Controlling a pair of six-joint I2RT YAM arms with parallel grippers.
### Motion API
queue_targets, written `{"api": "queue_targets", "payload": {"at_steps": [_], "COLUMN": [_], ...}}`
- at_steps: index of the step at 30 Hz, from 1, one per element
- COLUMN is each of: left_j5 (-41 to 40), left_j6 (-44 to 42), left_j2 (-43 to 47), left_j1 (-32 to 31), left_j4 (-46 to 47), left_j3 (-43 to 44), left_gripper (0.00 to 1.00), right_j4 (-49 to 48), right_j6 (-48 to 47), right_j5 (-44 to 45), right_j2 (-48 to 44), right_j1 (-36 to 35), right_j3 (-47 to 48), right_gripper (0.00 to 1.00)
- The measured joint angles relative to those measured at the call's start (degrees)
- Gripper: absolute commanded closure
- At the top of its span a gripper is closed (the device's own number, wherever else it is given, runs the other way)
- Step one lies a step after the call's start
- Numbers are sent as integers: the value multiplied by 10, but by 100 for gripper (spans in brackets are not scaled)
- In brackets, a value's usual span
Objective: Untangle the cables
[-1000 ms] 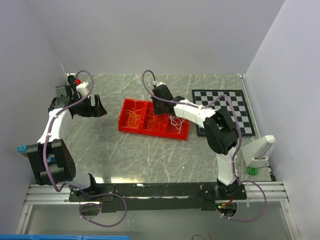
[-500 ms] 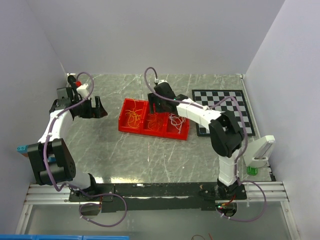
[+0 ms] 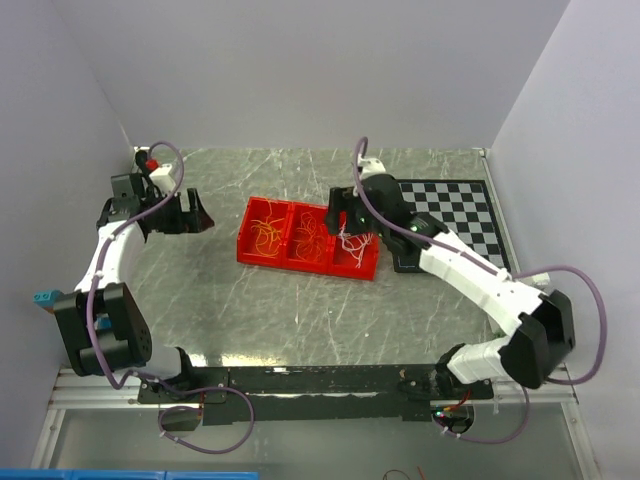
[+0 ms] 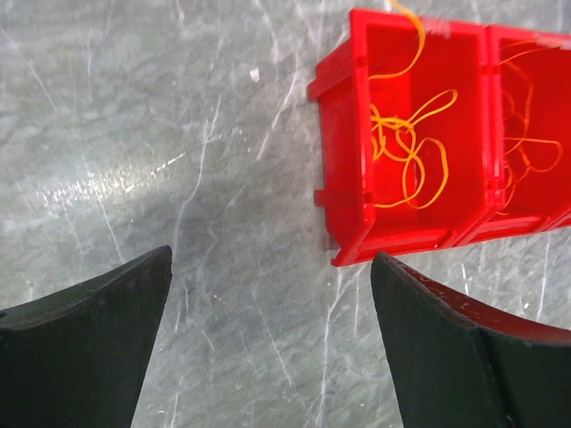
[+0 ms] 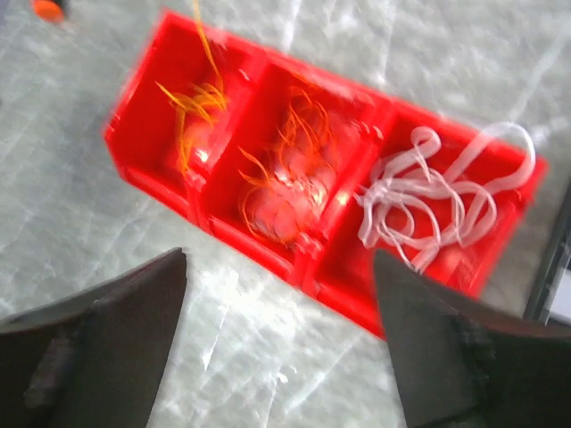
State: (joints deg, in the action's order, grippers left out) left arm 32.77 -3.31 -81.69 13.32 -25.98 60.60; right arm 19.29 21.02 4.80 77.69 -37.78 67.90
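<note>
Shows cables (image 3: 312, 238) in red three-bin tray (image 3: 300, 263) toward table's (image 3: 300, 325) far edge, open marble around; left gripper (image 4: 270, 260) and right gripper (image 5: 278, 259) spread apart, empty.

The tray (image 4: 343, 205) is bright red throughout, walls and dividers alike. Its three compartments hold yellow strands (image 4: 406, 152), orange strands (image 5: 299, 147) and white strands (image 5: 437, 192), one colour in each. The surface (image 3: 250, 310) is grey stone-patterned, crossed by thin pale veins. At its far right lies a black-and-white checkerboard (image 3: 470, 215). Both the left arm (image 3: 110, 250) and the right arm (image 3: 470, 275) have white links and black joints, with purple hoses (image 3: 572, 269) looping along them. The left fingers (image 4: 80, 348) are black, and the right fingers (image 5: 89, 348) look dark grey to black. A blue block sits at the left edge.
</note>
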Motion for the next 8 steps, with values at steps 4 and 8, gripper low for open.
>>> {"api": "queue_targets", "payload": {"at_steps": [4, 8], "left_j5": [4, 3], "left_j6": [5, 8], "left_j2": [18, 31], "left_j1": [0, 0], "left_j4": [5, 13], "left_j3": [0, -2], "left_gripper": [3, 3], "right_j4": [9, 14], "right_j6": [6, 12], "right_j5": [21, 33], "right_j2": [-53, -128], "right_j1": [0, 5], "right_j3": [-71, -147], "right_gripper": [0, 0]}}
